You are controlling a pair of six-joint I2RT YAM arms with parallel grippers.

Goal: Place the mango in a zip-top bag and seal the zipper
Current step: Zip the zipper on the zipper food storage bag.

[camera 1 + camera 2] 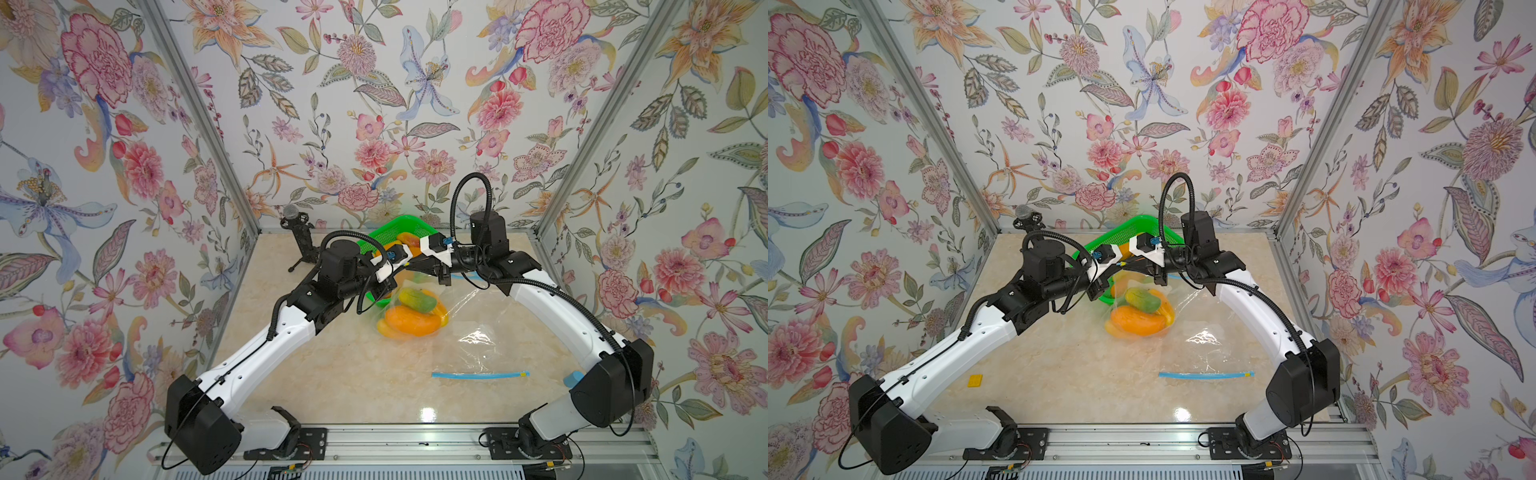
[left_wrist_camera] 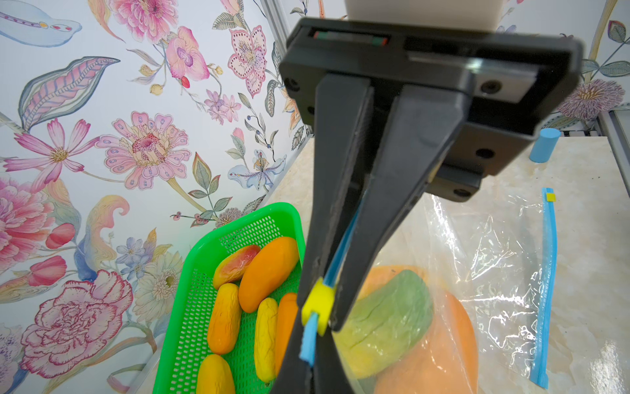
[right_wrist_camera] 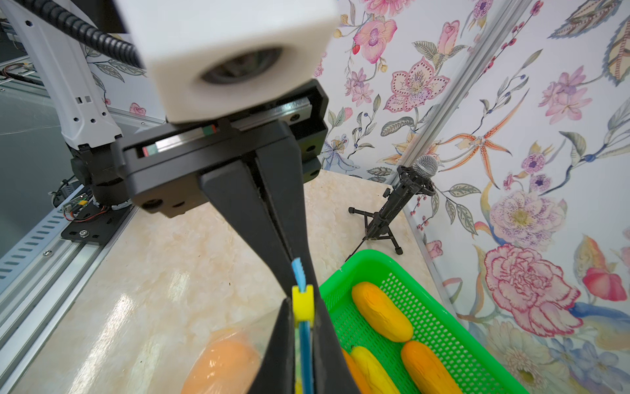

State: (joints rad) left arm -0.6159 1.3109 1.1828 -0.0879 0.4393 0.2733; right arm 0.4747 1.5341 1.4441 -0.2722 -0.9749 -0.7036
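A clear zip-top bag [image 3: 252,329] stands on the table holding a green-yellow mango [image 1: 417,300] [image 2: 392,314] on an orange mango [image 1: 409,321] [image 1: 1138,321]. Both arms meet above it. The bag's blue zipper strip [image 3: 298,269] runs between the two grippers, carrying a yellow slider [image 2: 317,305] [image 3: 302,303]. My left gripper [image 2: 308,354] [image 3: 296,262] is shut on the strip's end. Facing it, my right gripper [image 3: 303,327] [image 2: 318,307] is shut on the zipper at the slider.
A green basket [image 1: 399,220] [image 2: 177,290] with several mangoes stands behind the bag. An empty flat zip-top bag [image 1: 482,345] with its blue zipper [image 1: 1206,375] lies front right. A microphone on a tripod [image 1: 297,232], a blue cylinder [image 2: 544,145] and a yellow block [image 1: 975,380] sit near the edges.
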